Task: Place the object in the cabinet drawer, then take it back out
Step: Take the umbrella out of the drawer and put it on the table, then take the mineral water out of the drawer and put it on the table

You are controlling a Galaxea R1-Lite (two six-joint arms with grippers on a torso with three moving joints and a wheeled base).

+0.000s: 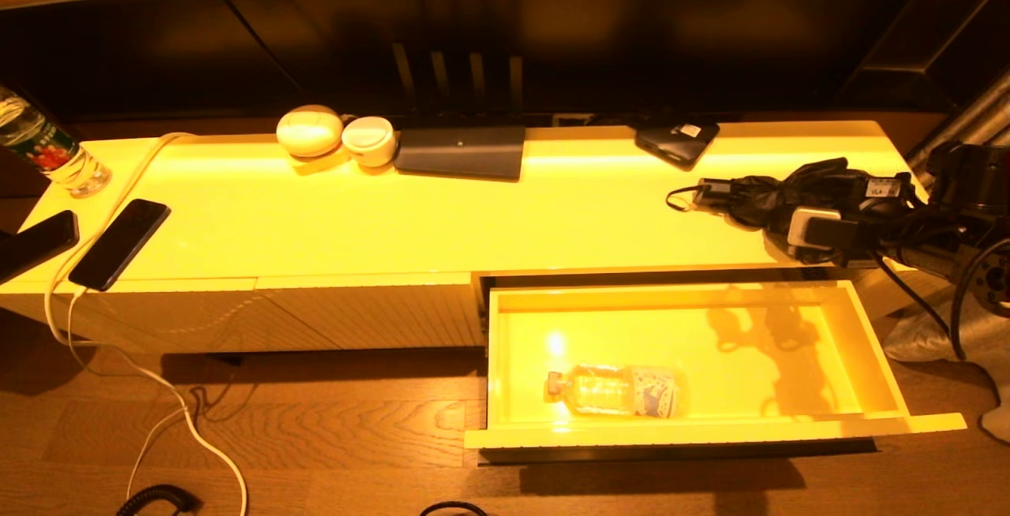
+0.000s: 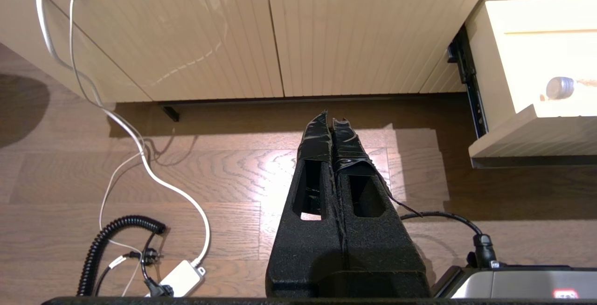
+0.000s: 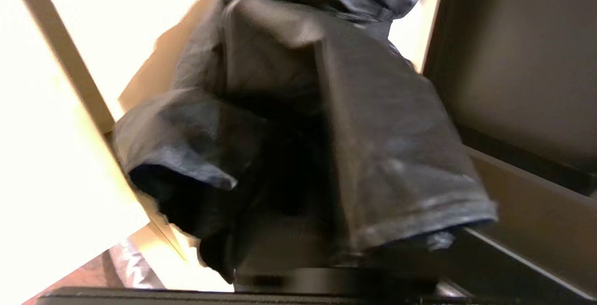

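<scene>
drawer pulled fully out, so its glossy floor lay open from above | water bottle on its side inside, near the front wall, apparently set down there | right gripper above cabinet top, cannot tell its fingers | left gripper pressed together, parked over floor

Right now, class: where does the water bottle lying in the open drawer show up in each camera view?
Head view: the bottle lies on its side near the front left of the cabinet drawer.
Left wrist view: only its grey cap shows inside the drawer, at the picture's edge.
Right wrist view: not in it.
Shared landmark: the drawer's ribbed front.
</scene>
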